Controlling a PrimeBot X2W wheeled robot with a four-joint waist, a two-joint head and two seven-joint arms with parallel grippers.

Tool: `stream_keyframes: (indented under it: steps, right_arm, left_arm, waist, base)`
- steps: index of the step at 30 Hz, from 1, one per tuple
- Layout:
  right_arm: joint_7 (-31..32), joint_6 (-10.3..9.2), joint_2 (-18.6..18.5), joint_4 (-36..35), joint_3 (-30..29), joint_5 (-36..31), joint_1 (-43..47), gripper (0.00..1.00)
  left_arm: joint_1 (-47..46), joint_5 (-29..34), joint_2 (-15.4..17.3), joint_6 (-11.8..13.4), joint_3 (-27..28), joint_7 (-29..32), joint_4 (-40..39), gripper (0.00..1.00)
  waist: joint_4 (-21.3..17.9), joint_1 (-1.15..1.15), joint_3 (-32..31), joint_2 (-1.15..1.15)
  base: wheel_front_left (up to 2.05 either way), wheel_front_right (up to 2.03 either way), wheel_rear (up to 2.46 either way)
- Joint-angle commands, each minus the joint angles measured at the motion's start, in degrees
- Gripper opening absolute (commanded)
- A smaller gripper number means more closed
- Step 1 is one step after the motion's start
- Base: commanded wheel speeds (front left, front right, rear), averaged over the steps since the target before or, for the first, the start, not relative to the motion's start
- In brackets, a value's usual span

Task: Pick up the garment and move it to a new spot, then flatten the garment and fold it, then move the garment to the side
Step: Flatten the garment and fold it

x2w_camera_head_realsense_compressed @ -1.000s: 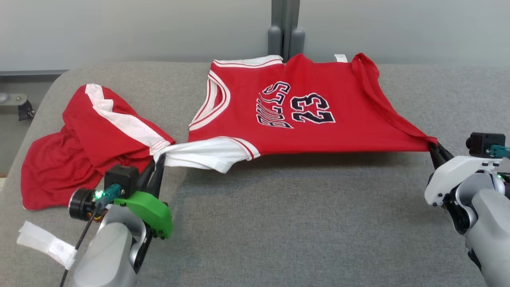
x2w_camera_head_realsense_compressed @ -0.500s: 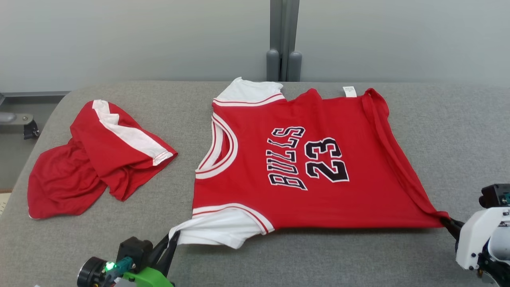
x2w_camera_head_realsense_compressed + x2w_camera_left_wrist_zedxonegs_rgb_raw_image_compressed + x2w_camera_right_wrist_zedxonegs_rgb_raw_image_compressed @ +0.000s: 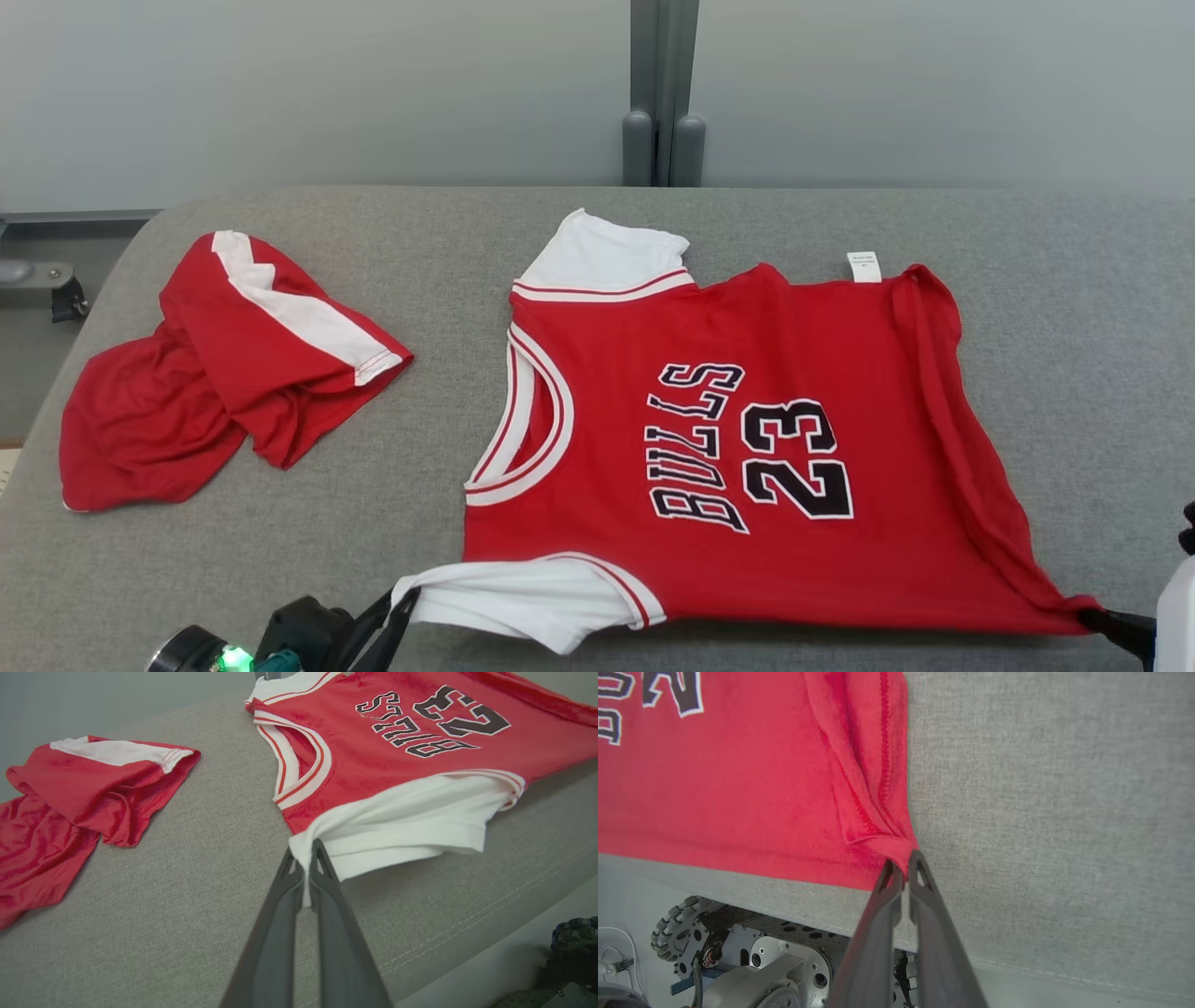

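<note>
Jersey (image 3: 840,355) flat, neck left, long axis sideways; both jaws clamp near corners.

Garments: two, both red and white, namely one jersey (image 3: 747,448) printed BULLS 23 and one crumpled garment (image 3: 224,373). One grey fabric worktop (image 3: 280,560). Two grey posts (image 3: 638,149) behind it, side by side.

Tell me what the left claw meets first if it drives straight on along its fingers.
The left claw, shut on the white fabric sleeve of the red basketball jersey, would likely push straight into that sleeve first.
</note>
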Motion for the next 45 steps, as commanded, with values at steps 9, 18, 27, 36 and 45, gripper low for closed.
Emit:
stream_keyframes:
  steps: [9, 18, 27, 36, 45]
  right_arm:
    - [6.8, -0.17, 3.0, -2.0, -6.4, -5.4, -5.7, 0.0]
    - [13.5, -0.16, 8.6, -0.1, -9.4, -12.9, -14.7, 0.0]
    - [14.1, -0.16, 12.5, 2.5, -10.4, -19.7, -20.8, 0.0]
    - [8.9, -0.16, 13.4, 3.5, -9.2, -22.9, -24.2, 0.05]
    - [-2.0, -0.15, 15.5, 7.3, -13.4, -25.2, -27.1, 1.0]
  left_arm:
    - [-7.5, 2.3, 0.0, -0.2, -0.6, 1.7, -0.8, 0.0]
    - [-18.6, 4.5, -2.8, -2.1, -3.6, 1.1, 6.7, 0.0]
    - [-27.0, 6.8, -5.5, -3.4, -8.0, -3.0, 16.9, 0.0]
    - [-31.2, 6.2, -7.6, -3.6, -9.3, -6.2, 23.5, 0.0]
    - [-31.5, 3.3, -10.9, 0.9, -5.6, -10.6, 27.5, 1.0]
  waist:
    - [-1.0, 0.01, 3.6, 0.0]
    - [-1.3, 0.01, 8.3, 0.0]
    - [-1.3, 0.01, 11.3, 0.0]
    - [-1.4, 0.01, 12.6, 0.0]
    - [-1.2, 0.01, 12.6, 0.0]
  base:
    - [0.0, 0.0, 0.0]
    - [0.0, 0.0, 0.0]
    - [0.0, 0.0, 0.0]
    - [0.0, 0.0, 0.0]
    - [0.0, 0.0, 0.0]
